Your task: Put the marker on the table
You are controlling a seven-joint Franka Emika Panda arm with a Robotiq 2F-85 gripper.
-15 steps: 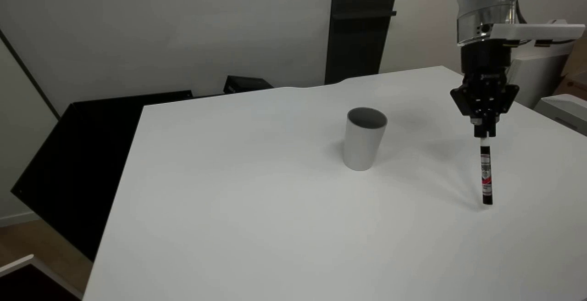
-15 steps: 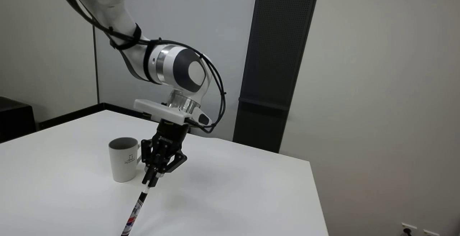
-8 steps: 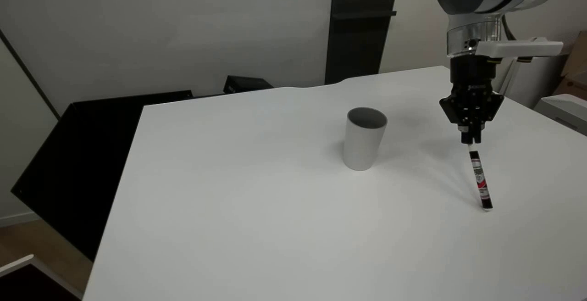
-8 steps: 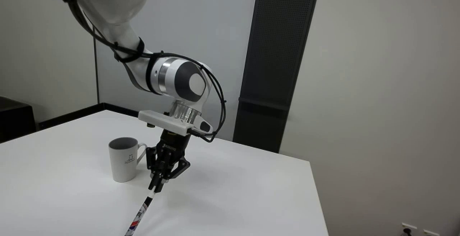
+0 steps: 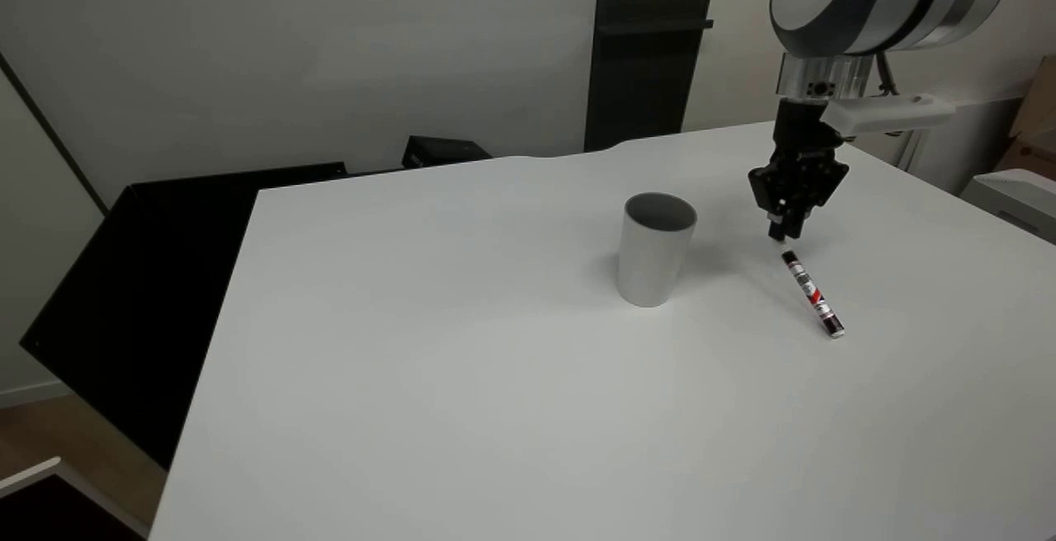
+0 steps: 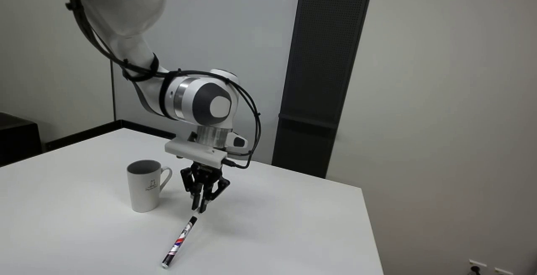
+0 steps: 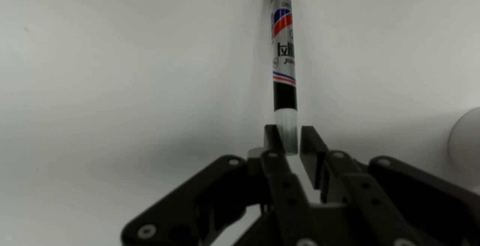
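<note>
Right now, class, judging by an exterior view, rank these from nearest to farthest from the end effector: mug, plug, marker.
From the end effector in an exterior view:
1. Marker: just below, slanting to the picture's lower left.
2. Mug: on the table, to the picture's left.
3. Plug: beyond the table, at the picture's lower right.

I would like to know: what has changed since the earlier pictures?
The end effector has moved lower, and leftward in an exterior view. The marker, nearly upright there before, has tipped much flatter; whether it is released is unclear. The mug stayed where it was.
</note>
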